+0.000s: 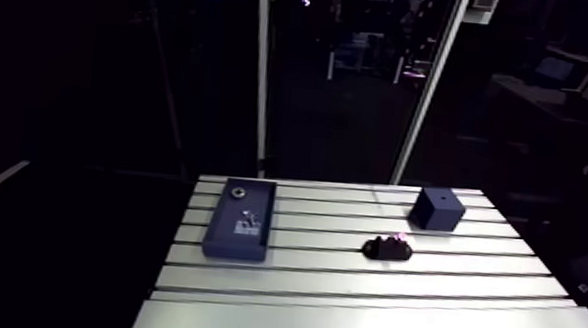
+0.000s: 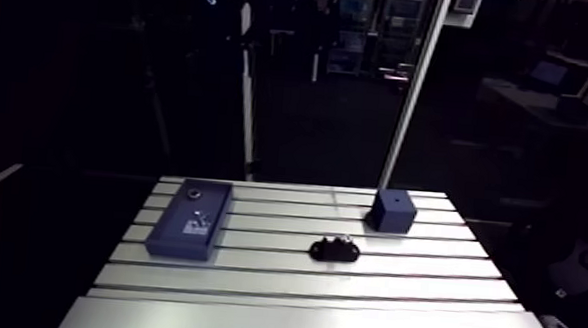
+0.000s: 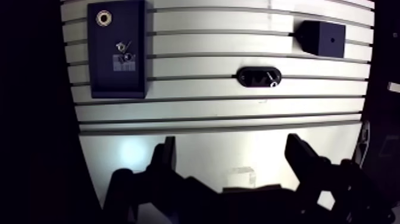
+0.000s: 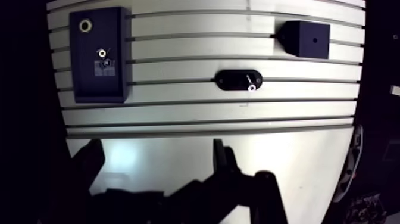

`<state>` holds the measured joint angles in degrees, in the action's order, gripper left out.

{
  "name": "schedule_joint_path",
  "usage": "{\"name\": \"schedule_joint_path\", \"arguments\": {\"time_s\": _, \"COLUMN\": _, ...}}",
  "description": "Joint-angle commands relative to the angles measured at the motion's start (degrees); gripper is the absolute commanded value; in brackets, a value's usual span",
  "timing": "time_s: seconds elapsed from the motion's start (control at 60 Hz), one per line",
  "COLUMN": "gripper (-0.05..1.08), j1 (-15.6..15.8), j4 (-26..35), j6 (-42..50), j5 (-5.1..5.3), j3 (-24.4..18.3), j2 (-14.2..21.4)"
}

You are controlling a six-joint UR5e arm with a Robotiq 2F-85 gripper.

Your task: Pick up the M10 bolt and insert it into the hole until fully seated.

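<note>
Tool wide apart and empty above the table, well apart from the bolt on its black holder.

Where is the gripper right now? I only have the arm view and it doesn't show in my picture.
Observer: The wrist view shows the gripper above the near, smooth part of the table, its fingers wide apart with nothing between them.
Operator: Is there really a bolt on that black thing? I only see a glint.
Observer: Yes. The wrist view shows a shiny bolt lying at one end of the black oval holder, ahead of the gripper.
Operator: And the cube?
Observer: The blue cube has a small dark hole in the face that the wrist view sees.
</note>
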<state>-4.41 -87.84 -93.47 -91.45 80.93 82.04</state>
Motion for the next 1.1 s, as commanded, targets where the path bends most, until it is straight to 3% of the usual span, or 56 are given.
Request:
{"name": "schedule_joint_path", "arguments": {"time_s": 0.017, "gripper": 0.01, "j1": 3.0, "j4": 0.2, "j6": -3.3, "j5": 4.31, "j3": 5.4, "j2": 1.1}}
{"name": "schedule_joint_path", "arguments": {"time_s": 0.6, "gripper": 0.01, "j1": 2.4, "j4": -0.3, "j6": -3.5, "j5": 4.04, "j3": 7.2, "j2": 4.8}}
{"name": "schedule_joint_path", "arguments": {"time_s": 0.75, "gripper": 0.01, "j1": 0.8, "j4": -0.3, "j6": -4.1, "j5": 4.04, "j3": 8.1, "j2": 4.8}}
{"name": "schedule_joint_path", "arguments": {"time_s": 0.883, "gripper": 0.01, "j1": -1.9, "j4": -3.8, "j6": -6.9, "j5": 2.89, "j3": 10.1, "j2": 4.9}}
{"name": "schedule_joint_path", "arguments": {"time_s": 1.017, "gripper": 0.01, "j1": -6.5, "j4": -8.2, "j6": -9.2, "j5": -0.54, "j3": 12.6, "j2": 5.2}}
{"name": "schedule_joint_path", "arguments": {"time_s": 1.1, "gripper": 0.01, "j1": -8.2, "j4": -10.3, "j6": -11.5, "j5": -0.54, "j3": 13.8, "j2": 5.2}}
